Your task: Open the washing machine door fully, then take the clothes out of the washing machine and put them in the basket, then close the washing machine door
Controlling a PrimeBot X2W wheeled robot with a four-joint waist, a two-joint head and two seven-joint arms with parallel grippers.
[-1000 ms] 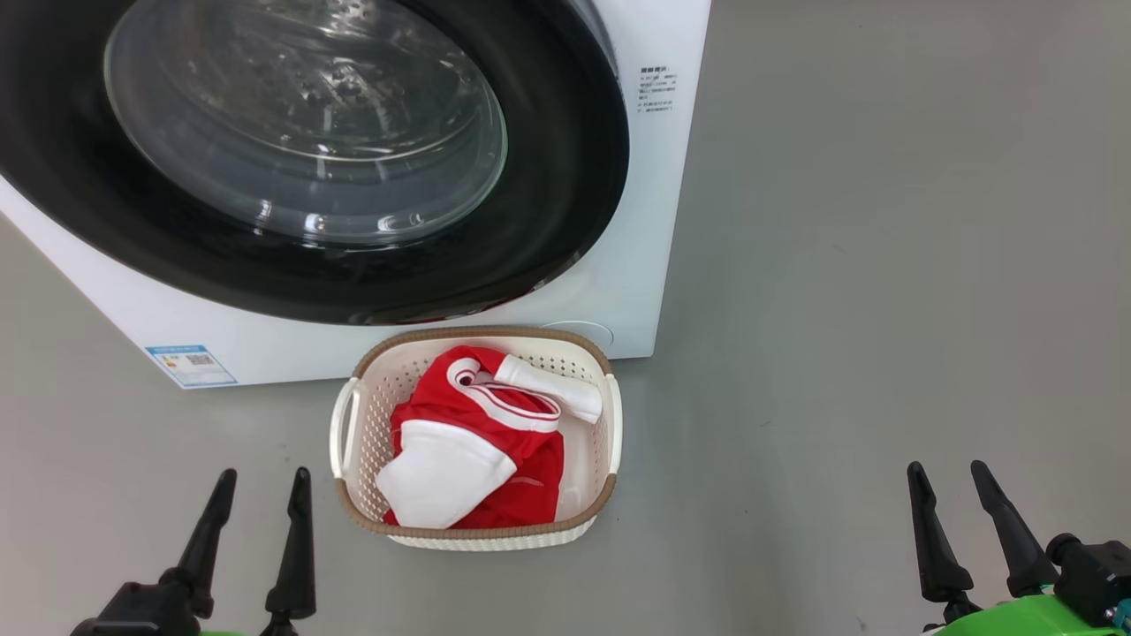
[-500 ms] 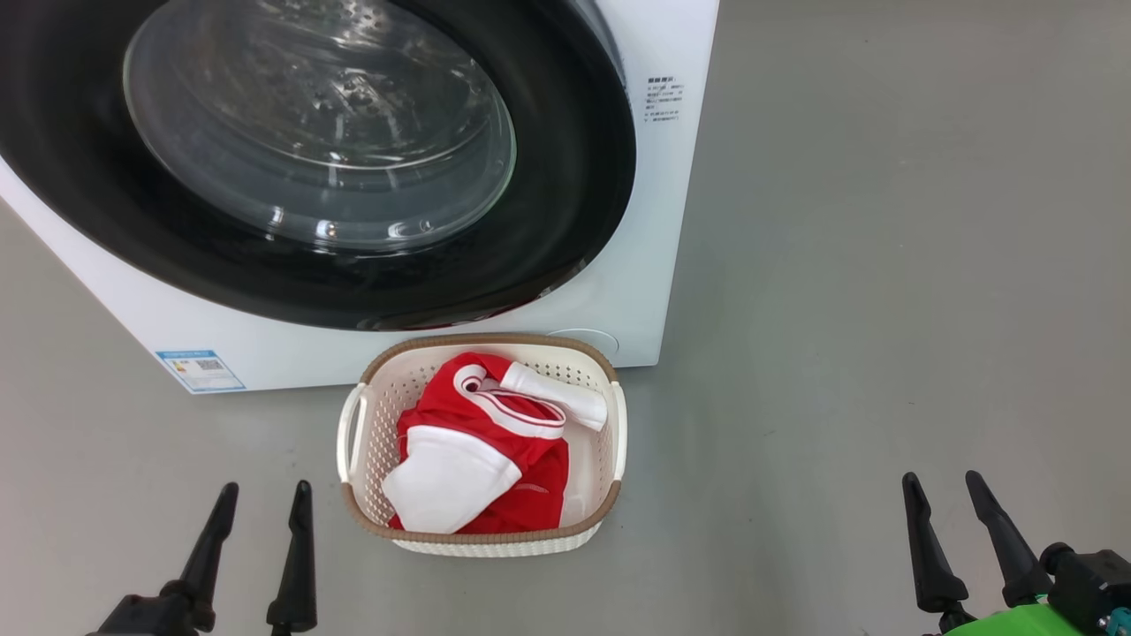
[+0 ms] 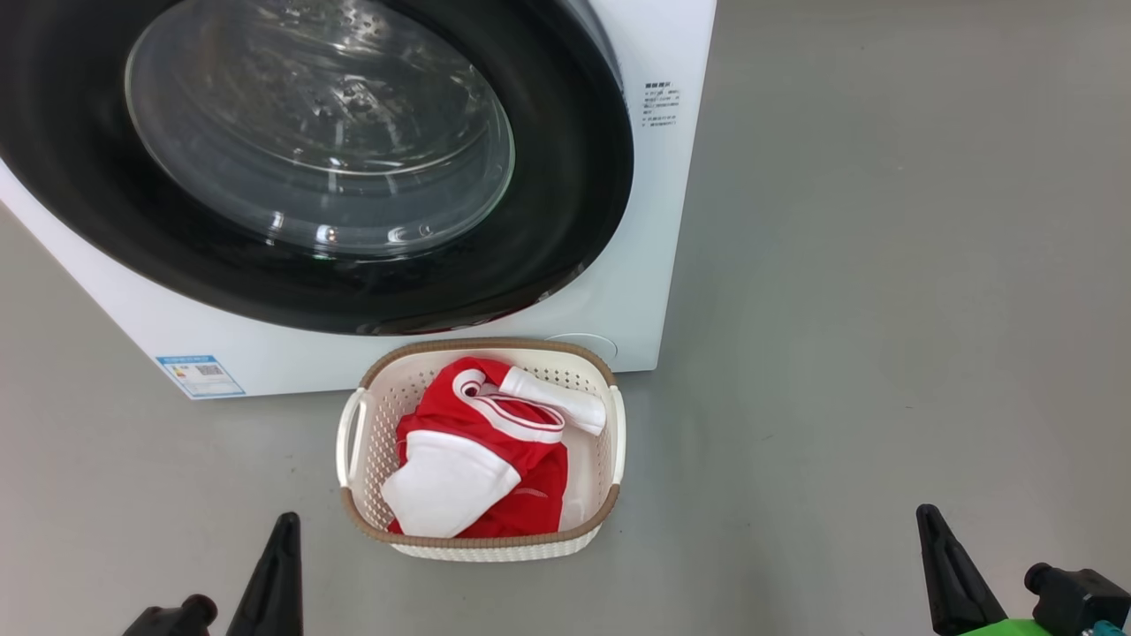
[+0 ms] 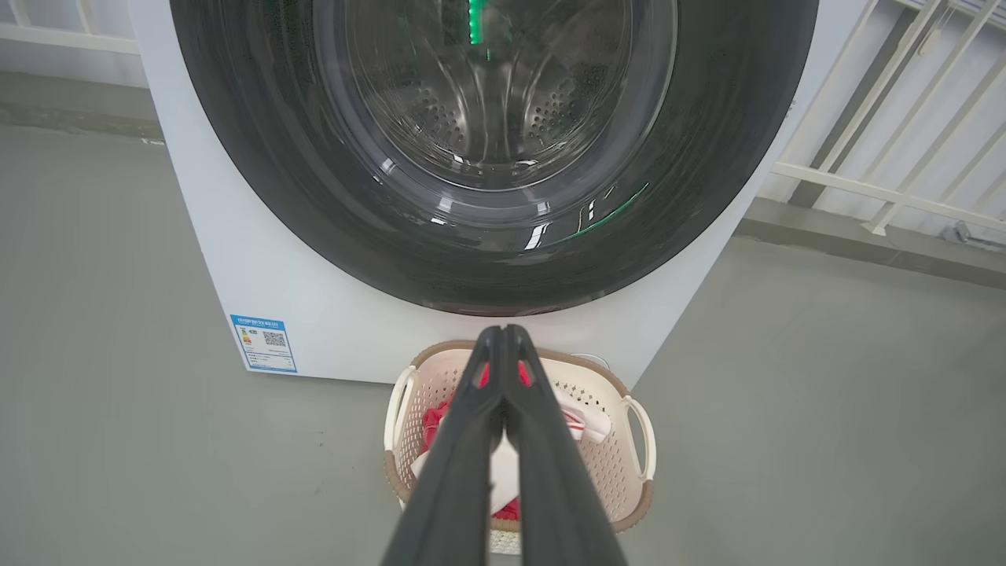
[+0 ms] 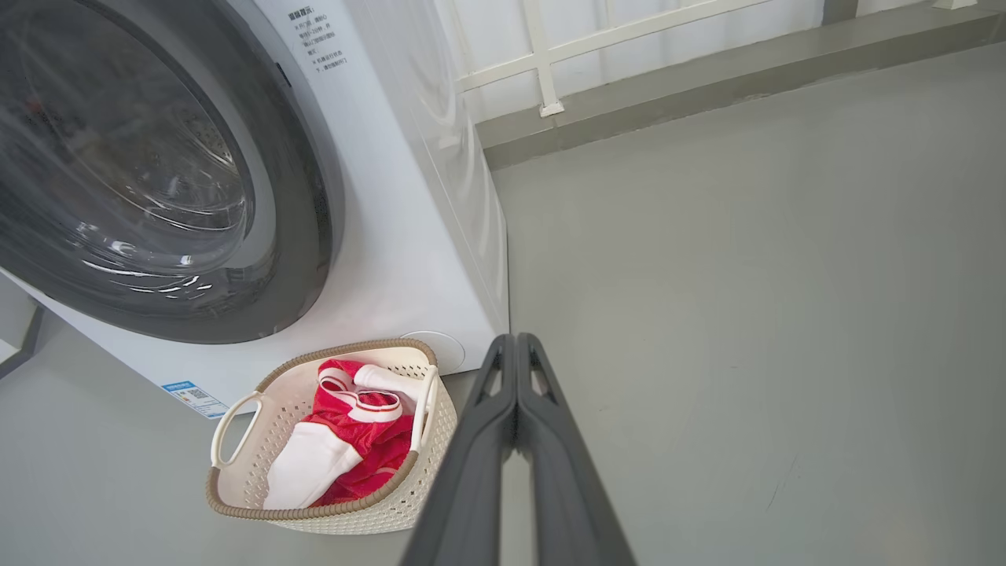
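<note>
1. The washing machine [image 3: 658, 221], a white front-loader, stands on the grey floor [image 3: 884, 309] and takes up the upper left of the head view.
2. The washing machine door [image 3: 552, 252] lies shut against the front panel. It has a wide glossy black rim around a bulging clear glass bowl. The perforated steel drum [image 4: 487, 102] shows through the glass. Despite some reflections, it looks empty.
3. The basket [image 3: 482, 549] is cream-white and perforated with a brown woven-look rim. It sits on the floor directly before the machine, below the door's lowest arc and towards the machine's right front corner. Whether its far wall touches the panel cannot be told.
4. The clothes [image 3: 482, 442] are in the basket. They are bunched red fabric with a large white panel at the near side and a white rolled part at the far right, against the basket wall.
5. The left fingers [image 4: 490, 350] are pressed together tip to tip and hold nothing. They hang above the floor and point at the basket and the door rim. In the head view they sit at the lower left, clear of the basket's left handle.
6. The right fingers [image 5: 507, 350] are likewise closed tight and hold nothing. They hang over bare floor, well apart from the basket, and point past the machine's right front corner.
7. A blue label sticker [image 3: 199, 375] is fixed low on the left of the front panel. A white railing [image 4: 888, 192] stands behind the machine.
</note>
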